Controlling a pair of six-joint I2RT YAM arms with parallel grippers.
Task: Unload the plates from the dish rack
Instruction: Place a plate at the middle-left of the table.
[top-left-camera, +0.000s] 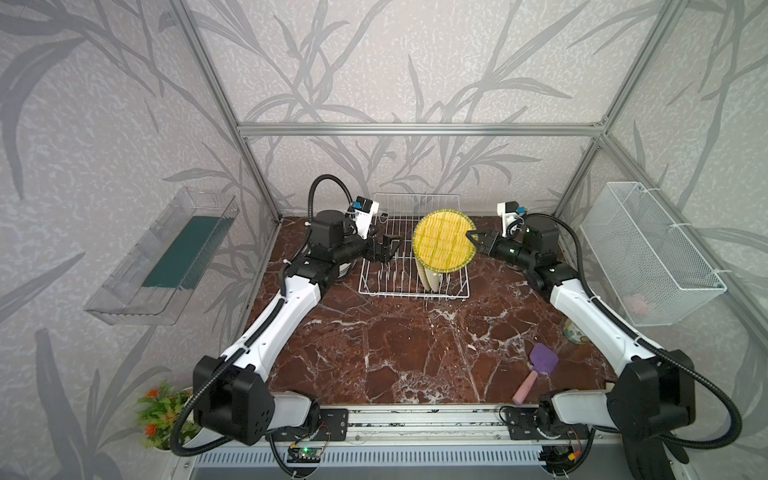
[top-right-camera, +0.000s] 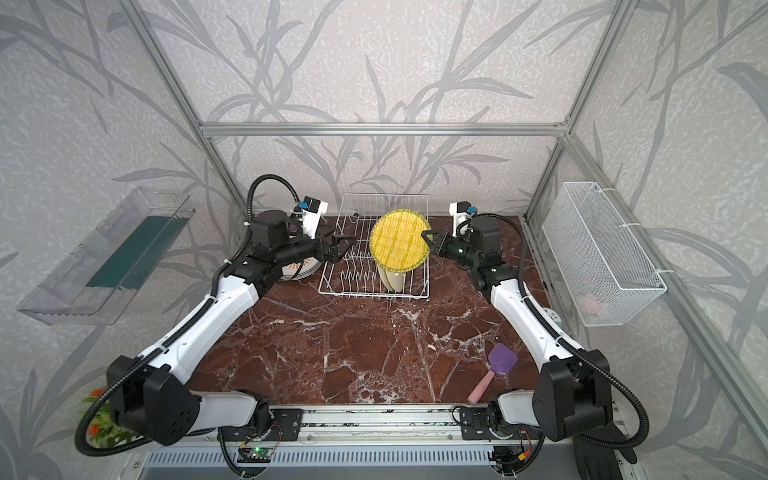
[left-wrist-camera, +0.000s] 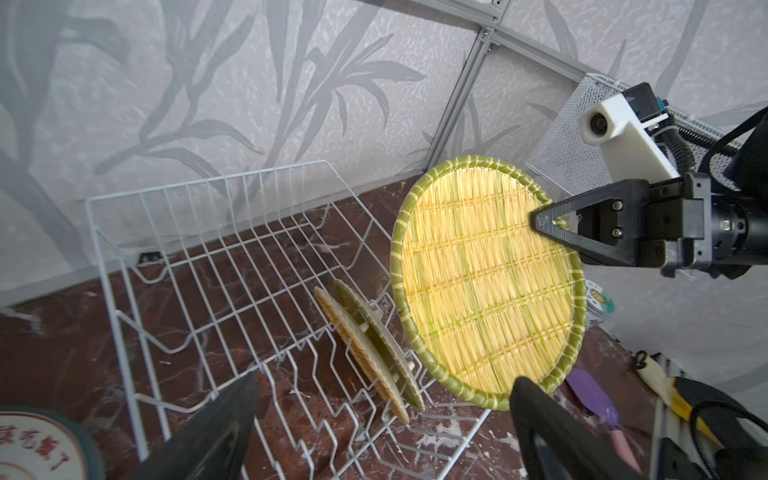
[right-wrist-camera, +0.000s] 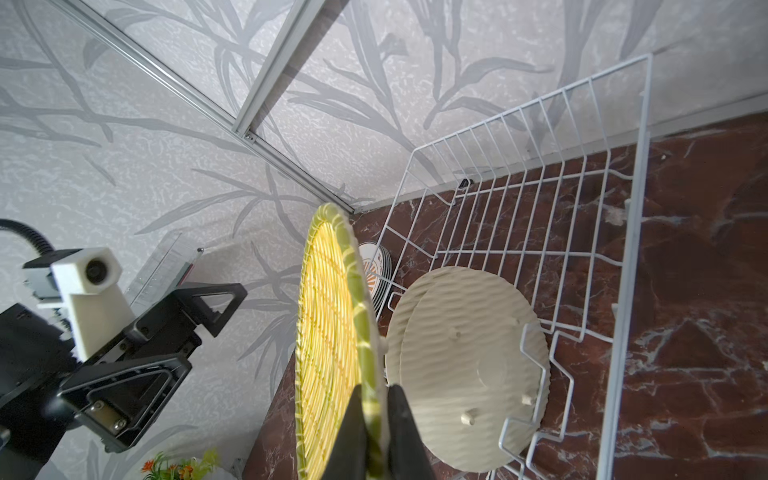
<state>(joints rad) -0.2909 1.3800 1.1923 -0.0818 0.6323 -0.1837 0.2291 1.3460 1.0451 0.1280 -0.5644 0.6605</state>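
— Seeing yellow basket-weave, green-rimmed, on the raised plate (top-left-camera: 442, 243)?
— Seeing it; also noticing pale beige ripples on the two racked plates (right-wrist-camera: 465, 365), plain white on the dish rack (top-left-camera: 395, 295), white veining across the red-brown tabletop (top-left-camera: 374, 353), purple with pink on the spatula (top-left-camera: 536, 372)

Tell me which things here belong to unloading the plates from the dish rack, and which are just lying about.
Job: dish rack; yellow woven plate pinched by the right gripper; two woven plates upright in the rack; stacked white sunburst plates beside it; open left gripper.
Lying about: purple spatula; small printed dish; mesh basket; clear plastic tray; potted plant.
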